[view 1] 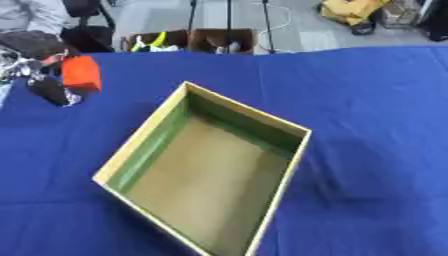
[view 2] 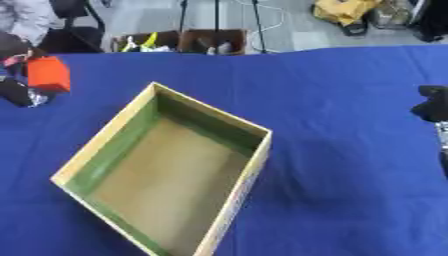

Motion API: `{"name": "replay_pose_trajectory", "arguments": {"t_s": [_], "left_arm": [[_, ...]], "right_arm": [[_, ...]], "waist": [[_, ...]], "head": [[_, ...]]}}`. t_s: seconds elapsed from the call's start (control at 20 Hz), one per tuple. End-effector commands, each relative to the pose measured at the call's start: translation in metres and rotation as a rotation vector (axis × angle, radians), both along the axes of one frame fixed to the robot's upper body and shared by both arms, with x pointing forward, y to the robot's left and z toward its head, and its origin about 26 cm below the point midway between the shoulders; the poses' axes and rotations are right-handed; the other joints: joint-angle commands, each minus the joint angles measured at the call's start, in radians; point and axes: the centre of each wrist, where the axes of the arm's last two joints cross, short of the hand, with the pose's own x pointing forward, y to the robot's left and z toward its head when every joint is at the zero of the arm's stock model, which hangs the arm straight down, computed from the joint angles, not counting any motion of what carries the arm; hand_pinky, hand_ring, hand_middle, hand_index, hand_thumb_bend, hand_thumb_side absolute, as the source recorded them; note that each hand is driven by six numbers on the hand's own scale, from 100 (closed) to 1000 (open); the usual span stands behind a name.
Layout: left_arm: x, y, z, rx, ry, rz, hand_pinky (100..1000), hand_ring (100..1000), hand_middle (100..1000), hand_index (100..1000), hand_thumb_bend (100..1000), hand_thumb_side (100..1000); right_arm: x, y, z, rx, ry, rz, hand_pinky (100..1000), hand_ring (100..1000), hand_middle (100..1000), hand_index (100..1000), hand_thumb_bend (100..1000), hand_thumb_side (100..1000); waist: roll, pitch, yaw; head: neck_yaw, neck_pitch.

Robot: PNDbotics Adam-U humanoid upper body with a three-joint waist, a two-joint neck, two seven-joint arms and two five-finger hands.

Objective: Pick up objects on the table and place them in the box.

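Note:
An open cardboard box (view 1: 154, 146) with green inner walls and a bare brown floor lies askew in the middle of the blue table (view 1: 367, 115). Nothing lies inside it. At the far left my left hand (view 1: 45, 86), black and silver, is curled round an orange-red block (view 1: 80, 73), held beyond the box's far left corner. My right hand (view 2: 432, 106) shows only as a dark shape at the right edge of the right eye view, well apart from the box.
Beyond the table's far edge stand low cardboard boxes (view 1: 194, 40) with odds and ends, a dark chair (view 1: 84, 26) and a yellow bundle (view 1: 352, 9) on the floor. Blue cloth stretches right of the box.

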Motion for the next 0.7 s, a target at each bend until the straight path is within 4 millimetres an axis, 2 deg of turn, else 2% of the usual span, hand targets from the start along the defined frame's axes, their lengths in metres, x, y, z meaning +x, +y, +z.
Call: {"name": "replay_pose_trajectory", "arguments": {"t_s": [0.05, 0.3, 0.55, 0.7], "left_arm": [[-0.019, 0.005, 0.026, -0.007, -0.096, -0.005, 328, 469, 435, 511, 100, 399], [-0.042, -0.010, 0.035, -0.013, -0.132, -0.084, 321, 464, 431, 508, 100, 394], [-0.075, -0.041, 0.043, -0.002, -0.132, -0.241, 306, 452, 423, 497, 100, 413], [-0.092, -0.059, 0.045, -0.022, -0.113, -0.340, 294, 442, 414, 448, 100, 425]], "right_arm": [[-0.002, -0.002, 0.005, -0.007, -0.019, -0.007, 712, 652, 529, 747, 531, 1000], [-0.003, -0.002, 0.005, -0.004, -0.017, -0.009, 711, 652, 529, 746, 528, 1000], [-0.003, -0.002, 0.005, -0.001, -0.018, -0.005, 711, 652, 531, 746, 526, 1000], [-0.002, -0.001, 0.005, 0.001, -0.020, 0.000, 710, 651, 531, 746, 526, 1000]], "waist": [[-0.001, -0.037, 0.004], [-0.001, -0.050, 0.011], [-0.002, -0.063, 0.014], [-0.002, -0.069, 0.014]], "head": [[-0.005, 0.007], [-0.016, 0.015], [-0.031, 0.023], [-0.037, 0.025]]}}
